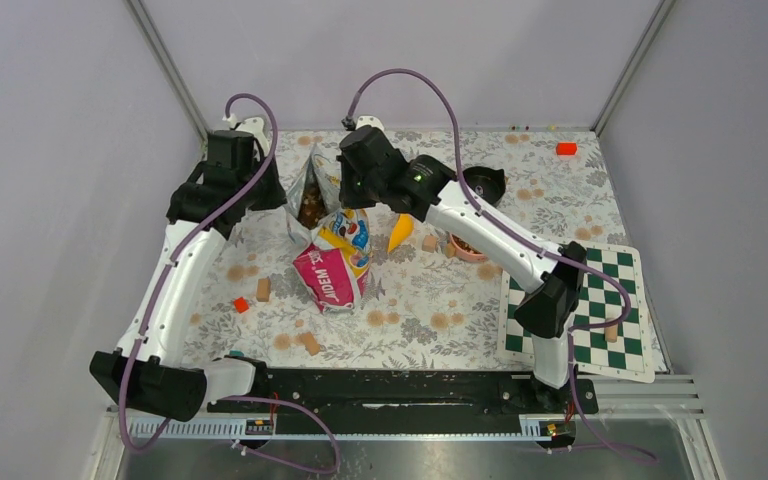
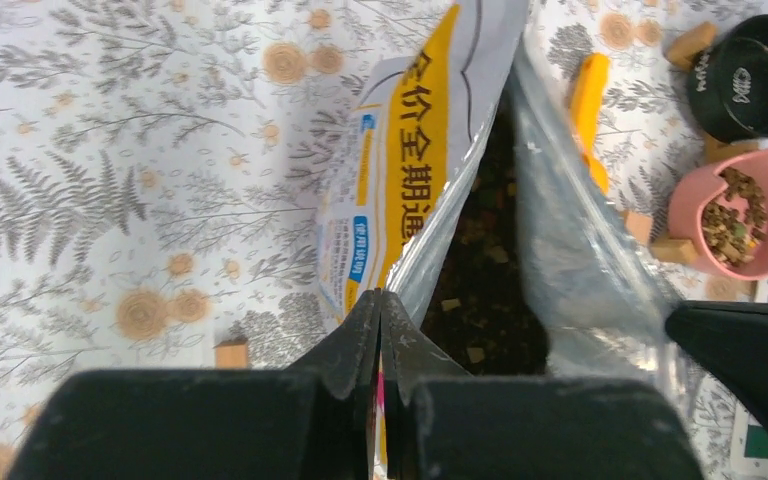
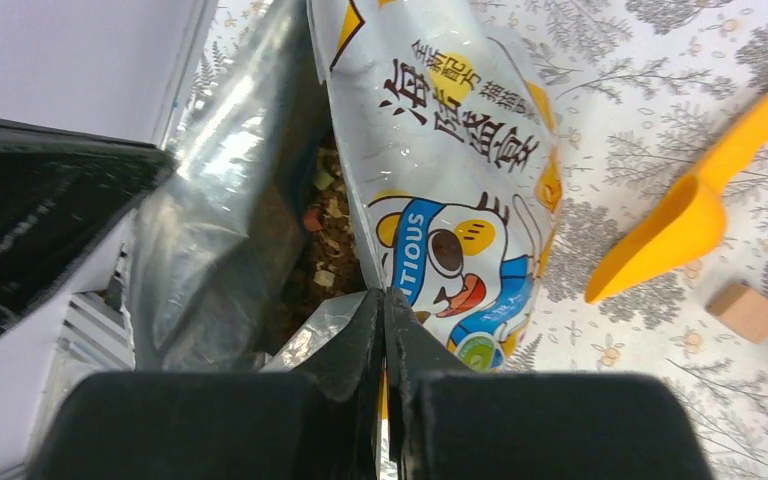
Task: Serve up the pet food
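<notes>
The pet food (image 1: 309,207) shows as mixed kibble inside the open mouth of a glossy yellow, white and pink bag (image 1: 332,262) lying mid-table. My left gripper (image 1: 282,197) is shut on the bag's left rim and my right gripper (image 1: 346,197) is shut on the opposite rim, so the mouth gapes between them. In the left wrist view the gripper (image 2: 380,295) pinches the printed wall of the bag (image 2: 415,160), with kibble (image 2: 485,250) dark inside. The right wrist gripper (image 3: 383,293) pinches the cat-printed wall of the bag (image 3: 440,150), beside kibble (image 3: 325,230). A pink bowl (image 1: 457,250) holds more kibble (image 2: 735,215).
A yellow scoop (image 1: 400,232) lies right of the bag, and a black round pot (image 1: 484,183) sits behind the bowl. Wooden cubes (image 1: 263,290) and small red blocks (image 1: 566,148) are scattered on the floral cloth. A green chessboard (image 1: 600,310) lies at the right.
</notes>
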